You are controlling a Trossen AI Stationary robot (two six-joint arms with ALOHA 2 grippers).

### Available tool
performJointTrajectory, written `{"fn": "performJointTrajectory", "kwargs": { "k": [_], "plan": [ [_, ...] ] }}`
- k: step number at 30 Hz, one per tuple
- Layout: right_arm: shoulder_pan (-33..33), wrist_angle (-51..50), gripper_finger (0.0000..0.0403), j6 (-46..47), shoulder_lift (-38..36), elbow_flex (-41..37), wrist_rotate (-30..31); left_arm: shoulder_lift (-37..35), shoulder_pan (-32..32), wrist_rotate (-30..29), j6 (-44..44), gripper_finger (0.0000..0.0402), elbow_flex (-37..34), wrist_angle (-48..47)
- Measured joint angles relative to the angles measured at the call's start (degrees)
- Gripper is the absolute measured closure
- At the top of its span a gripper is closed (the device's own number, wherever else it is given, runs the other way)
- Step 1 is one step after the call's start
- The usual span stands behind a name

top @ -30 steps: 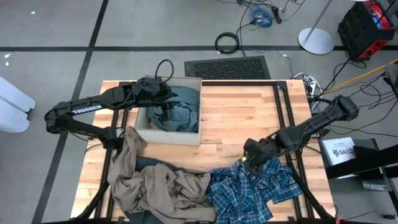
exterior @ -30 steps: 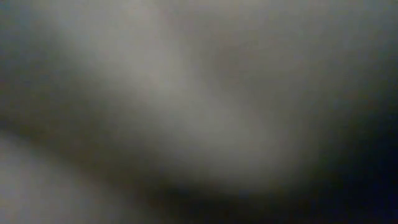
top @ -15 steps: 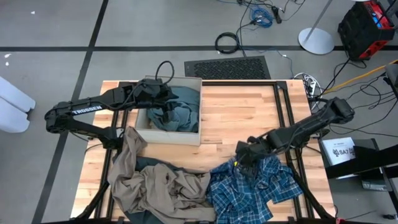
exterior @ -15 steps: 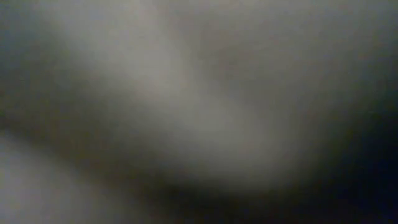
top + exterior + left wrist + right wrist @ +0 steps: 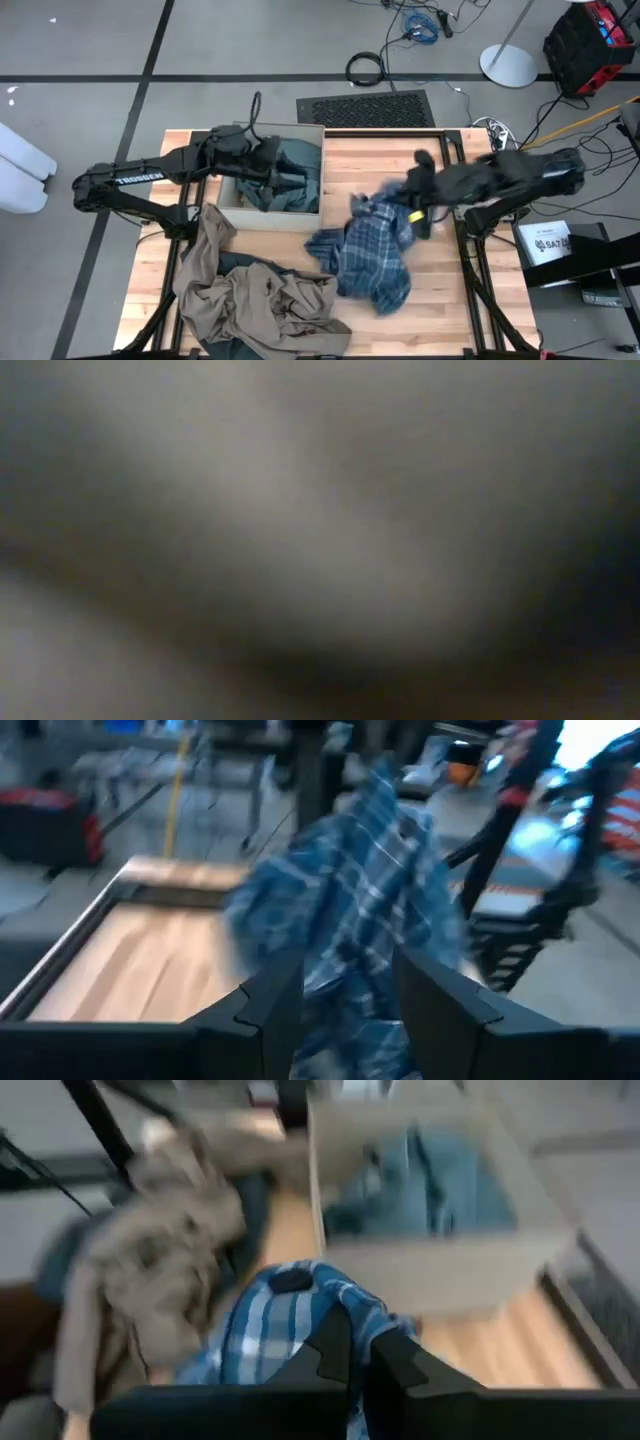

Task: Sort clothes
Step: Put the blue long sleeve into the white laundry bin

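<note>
The blue-and-white plaid shirt hung mid-frame in the high view, just right of the cardboard box, pinched in the closed fingers of the right gripper and trailing down over the wooden table. The teal-grey garment lay inside the box in the upper left of the table, where the left gripper hovered with its fingers parted and nothing between them. The khaki-tan garment lay heaped at lower left; the low view showed only blur.
</note>
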Motion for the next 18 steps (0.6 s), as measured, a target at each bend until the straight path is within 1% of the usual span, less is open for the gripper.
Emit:
{"fn": "performJointTrajectory", "kwargs": {
  "k": [4, 8, 11, 14, 16, 18],
  "plan": [
    [0.02, 1.54, 0.0403, -4.31, -0.56, 5.66, -0.38, 0.37, -2.17, 0.17, 0.07, 0.0238, 0.05, 4.47],
    [0.02, -2.60, 0.0403, -3.28, -0.89, 6.91, -0.40, 1.33, -3.07, 0.19, 0.09, 0.0238, 0.07, 4.25],
    [0.02, -9.40, 0.0403, 2.57, -0.36, 6.87, -0.38, 2.46, -3.08, 0.19, 0.11, 0.0238, 0.07, 3.59],
    [0.02, -17.62, 0.0403, 11.24, 0.77, 6.87, -0.86, 4.13, -3.07, 0.17, 0.13, 0.0238, 0.07, 3.28],
    [0.06, -22.49, 0.0403, 17.75, 1.70, 6.56, -3.22, 5.28, -3.07, 0.17, 0.22, 0.0238, 0.07, 3.29],
    [0.07, -25.84, 0.0403, 23.24, 2.47, 5.35, -6.97, 6.14, -3.07, 0.18, 0.56, 0.0238, 0.07, 3.33]
  ]
}}
